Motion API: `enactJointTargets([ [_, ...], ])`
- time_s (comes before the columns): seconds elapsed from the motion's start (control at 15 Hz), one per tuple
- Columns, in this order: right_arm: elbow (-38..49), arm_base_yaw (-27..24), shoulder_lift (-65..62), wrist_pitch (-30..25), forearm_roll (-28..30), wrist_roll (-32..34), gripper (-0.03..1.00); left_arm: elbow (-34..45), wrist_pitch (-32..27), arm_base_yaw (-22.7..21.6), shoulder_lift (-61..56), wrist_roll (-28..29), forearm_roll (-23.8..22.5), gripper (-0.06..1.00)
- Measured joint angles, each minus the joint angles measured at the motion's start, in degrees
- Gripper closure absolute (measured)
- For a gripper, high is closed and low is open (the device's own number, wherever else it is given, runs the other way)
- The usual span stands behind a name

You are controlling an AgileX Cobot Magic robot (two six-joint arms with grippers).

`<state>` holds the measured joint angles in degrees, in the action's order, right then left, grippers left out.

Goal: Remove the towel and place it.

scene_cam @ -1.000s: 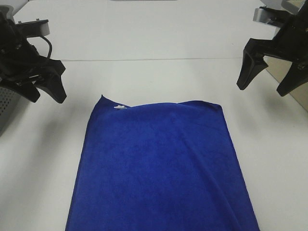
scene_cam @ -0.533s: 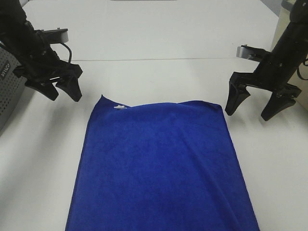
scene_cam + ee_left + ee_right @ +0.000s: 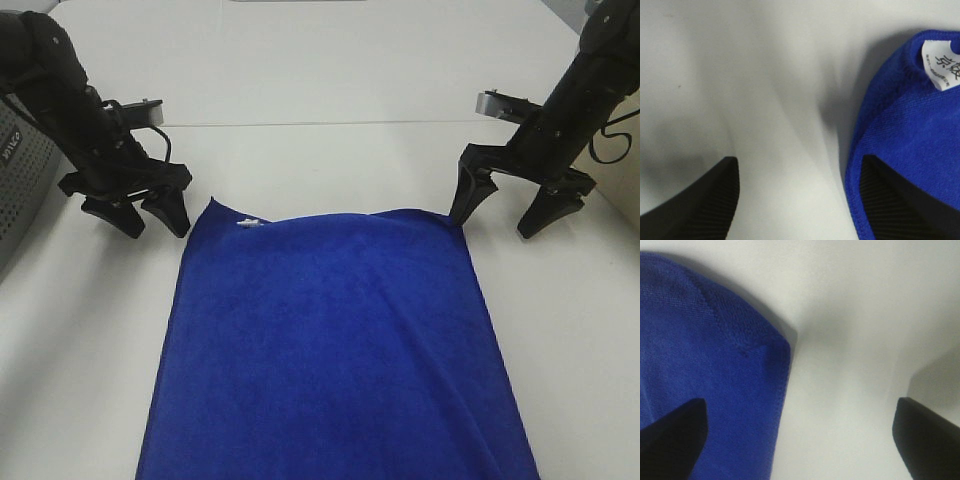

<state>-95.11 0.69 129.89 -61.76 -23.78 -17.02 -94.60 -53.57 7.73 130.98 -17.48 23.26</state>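
The towel (image 3: pixel 330 350), a deep blue fuzzy cloth, lies flat on the white table and runs off the near edge of the exterior view. A small white tag (image 3: pixel 247 222) marks its far left corner. My left gripper (image 3: pixel 155 225) is open and low beside that corner. In the left wrist view (image 3: pixel 800 210) one finger (image 3: pixel 895 205) sits over the towel (image 3: pixel 910 125) near the tag (image 3: pixel 942 65), the other over bare table. My right gripper (image 3: pixel 492 225) is open at the far right corner. In the right wrist view (image 3: pixel 800 440) it straddles the edge of the towel (image 3: pixel 700 350).
A grey perforated box (image 3: pixel 15 190) stands at the left edge behind my left arm. A seam (image 3: pixel 320 124) crosses the white table (image 3: pixel 320 170) beyond the towel. A cable (image 3: pixel 610 150) hangs by my right arm.
Both arms have come down and moved inward to the towel's far corners. Their jaws stay as wide as before. The towel has not moved.
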Motion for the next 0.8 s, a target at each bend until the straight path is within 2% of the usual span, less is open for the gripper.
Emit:
enactJointTargets([
  [0.2,0.00,0.00,0.34,0.97,-1.32,-0.11,0.00,-0.17,0.06,0.00,1.43,-1.32,2.29,0.30],
  [0.6,-0.06,0.00,0.34,2.35,-1.72,-0.92,0.00,-0.23,0.11,0.00,1.72,-1.72,3.04,0.30],
  [0.8,-0.06,0.00,0.40,2.58,-4.35,-2.92,0.00,-0.34,0.40,0.00,1.95,-1.72,4.30,0.30],
])
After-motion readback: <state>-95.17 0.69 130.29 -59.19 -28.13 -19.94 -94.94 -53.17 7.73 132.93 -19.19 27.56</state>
